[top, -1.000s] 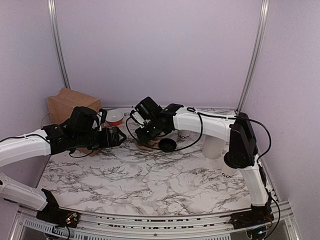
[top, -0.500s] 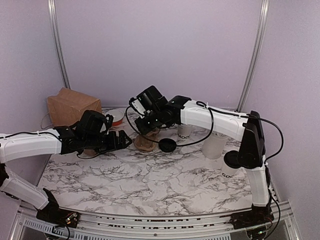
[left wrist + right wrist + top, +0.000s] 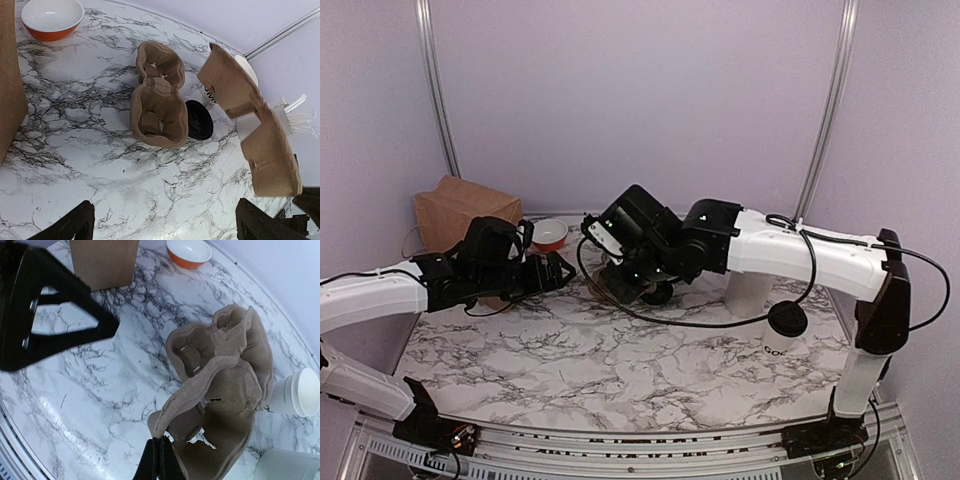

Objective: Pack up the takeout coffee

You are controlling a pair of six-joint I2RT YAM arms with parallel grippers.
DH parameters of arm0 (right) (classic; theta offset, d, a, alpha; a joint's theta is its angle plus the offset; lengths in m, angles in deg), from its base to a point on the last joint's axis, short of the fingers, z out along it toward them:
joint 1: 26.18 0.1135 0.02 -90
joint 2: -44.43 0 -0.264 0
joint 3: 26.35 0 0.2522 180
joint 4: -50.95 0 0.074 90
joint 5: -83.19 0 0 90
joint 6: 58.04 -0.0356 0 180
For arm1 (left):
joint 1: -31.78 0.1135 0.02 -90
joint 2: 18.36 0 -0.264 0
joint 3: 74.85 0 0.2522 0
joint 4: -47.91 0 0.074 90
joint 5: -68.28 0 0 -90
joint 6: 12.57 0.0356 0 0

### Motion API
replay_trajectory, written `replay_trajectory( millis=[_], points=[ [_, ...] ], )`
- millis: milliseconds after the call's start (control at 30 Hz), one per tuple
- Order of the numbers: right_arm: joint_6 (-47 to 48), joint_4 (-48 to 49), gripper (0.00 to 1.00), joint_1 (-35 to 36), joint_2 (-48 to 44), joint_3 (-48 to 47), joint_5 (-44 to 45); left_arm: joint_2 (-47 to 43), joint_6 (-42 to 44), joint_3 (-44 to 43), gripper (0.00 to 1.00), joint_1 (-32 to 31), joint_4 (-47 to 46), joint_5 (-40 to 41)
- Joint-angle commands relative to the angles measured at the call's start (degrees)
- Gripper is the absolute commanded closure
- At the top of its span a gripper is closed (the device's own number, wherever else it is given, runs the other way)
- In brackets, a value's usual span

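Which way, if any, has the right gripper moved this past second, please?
Yes: the right gripper shifted rightward, away from the round orange bowl towards the loose round black plastic lid.

We see a white marble-patterned table (image 3: pixel 620 370) with dark grey veins, boxed in by plain lilac walls. Behind the table stands the back wall (image 3: pixel 630 100). The left side wall (image 3: pixel 360 120) and right side wall (image 3: pixel 910 150) close in beside it. Near the table's far corners rise the left aluminium post (image 3: pixel 435 90) and the right aluminium post (image 3: pixel 830 100). An aluminium rail (image 3: pixel 620 440) runs along the table's near edge. Soft, even light leaves a faint sheen on the table.
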Motion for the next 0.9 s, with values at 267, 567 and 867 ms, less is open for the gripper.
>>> replay_trajectory(
  millis=[267, 567, 867],
  points=[
    [-18.4, -2.6, 1.0, 10.5, -18.3, 30.3, -0.9, -2.6, 0.6, -0.3, 0.01, 0.4, -0.3, -0.4],
    [-20.6, 0.7, 0.69, 11.4, -25.4, 43.1, -7.3, -4.5, 1.0, -1.5, 0.01, 0.3, 1.1, -0.6],
    [-19.8, -0.2, 0.27, 8.9, -29.9, 39.8, -8.1, -8.5, 1.2, -4.6, 0.01, 0.3, 4.6, 0.3]
  ],
)
